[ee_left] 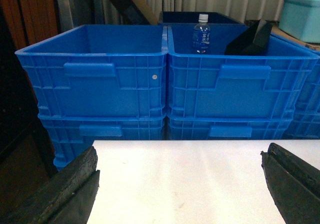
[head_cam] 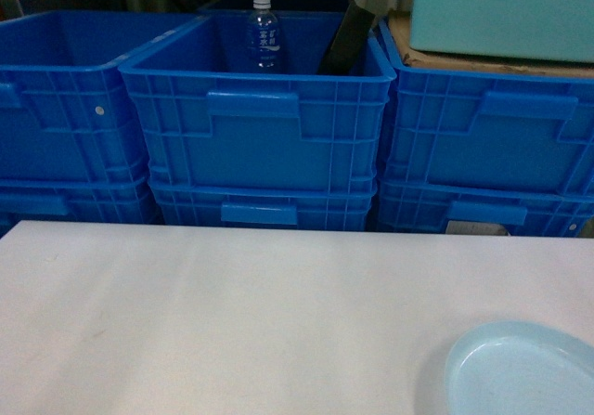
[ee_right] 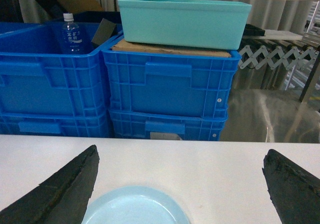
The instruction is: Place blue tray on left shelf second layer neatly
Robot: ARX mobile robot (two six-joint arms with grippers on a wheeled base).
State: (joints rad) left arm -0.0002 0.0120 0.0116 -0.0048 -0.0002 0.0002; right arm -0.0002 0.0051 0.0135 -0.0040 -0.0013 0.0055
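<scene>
- On the white desk (head_cam: 232,313), at its near right corner, lies the blue tray (head_cam: 524,370), flat and untouched; no shelf shows in any view, so the whole task appears still to be done.
- Right pincer (ee_right: 180,184): jaws spread wide apart, holding nothing, poised just above the blue tray, whose far rim sits between the two fingers (ee_right: 65,194) in the right wrist view.
- Left pincer (ee_left: 180,184): jaws likewise wide apart and empty, over bare desk surface well apart from the tray.
- Behind the desk stand stacked blue ribbed crates (head_cam: 260,136), two high, in a row along the far edge.
- The middle upper crate holds an upright water bottle (head_cam: 264,32) and a tilted black object (head_cam: 345,39), whose kind cannot be told.
- A pale teal box (ee_right: 182,21) rests on a brown cardboard sheet (ee_right: 170,48) atop the right-hand crate.
- Judgement: the crates wall off the far side, so a carry to the left shelf will probably need the base to turn away.
</scene>
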